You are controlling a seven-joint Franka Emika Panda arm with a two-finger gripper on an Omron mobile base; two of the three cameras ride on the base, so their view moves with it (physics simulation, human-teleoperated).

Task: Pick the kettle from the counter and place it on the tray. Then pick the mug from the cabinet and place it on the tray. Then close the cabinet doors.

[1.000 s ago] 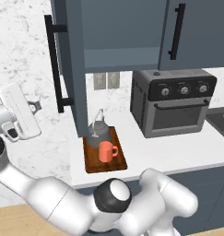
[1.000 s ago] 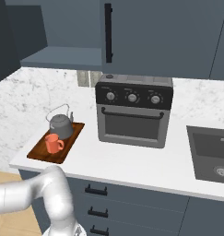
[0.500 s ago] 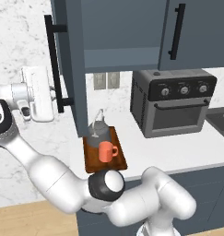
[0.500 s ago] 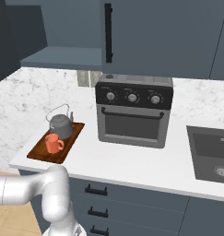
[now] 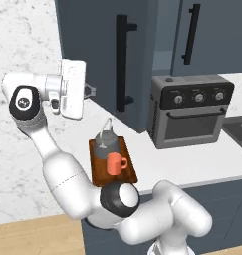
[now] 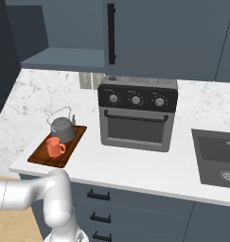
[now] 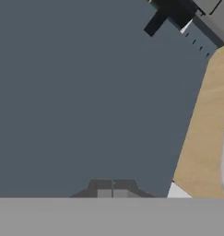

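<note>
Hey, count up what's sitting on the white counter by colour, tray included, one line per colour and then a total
Grey: 2, the kettle and the toaster oven
Orange: 1, the mug
Reddish-brown: 1, the tray under both
Total: 4
</note>
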